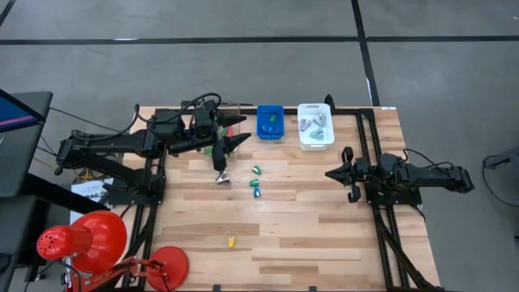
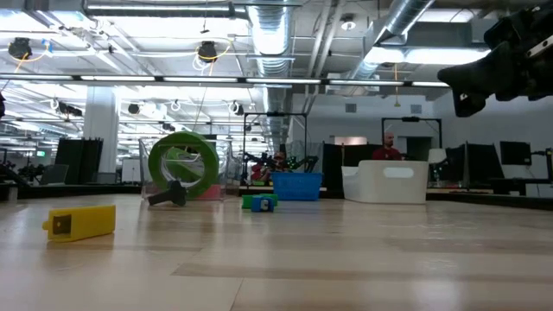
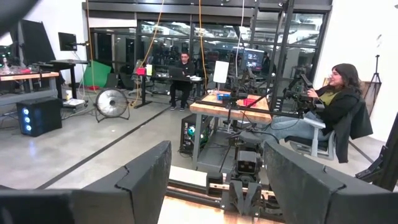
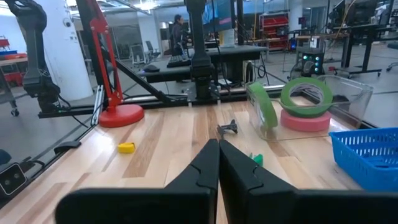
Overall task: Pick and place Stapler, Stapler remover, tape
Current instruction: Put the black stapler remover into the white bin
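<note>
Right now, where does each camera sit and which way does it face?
High: overhead, straight down on the table; left arm and right arm both show.
Low: tabletop height, facing across toward the blue bin; right arm overhead.
Left wrist: past the open left gripper into the room.
Right wrist: past the shut right gripper, across the table.
Shared: low and right wrist both see the upright green tape roll.

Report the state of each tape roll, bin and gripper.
left gripper: fingers open, nothing between them
right gripper: fingers shut, empty
first green tape roll: standing on edge
second green tape roll: tilted, leaning on the pink one
pink tape roll: flat, underneath
blue bin: holds items
white bin: holds items
</note>
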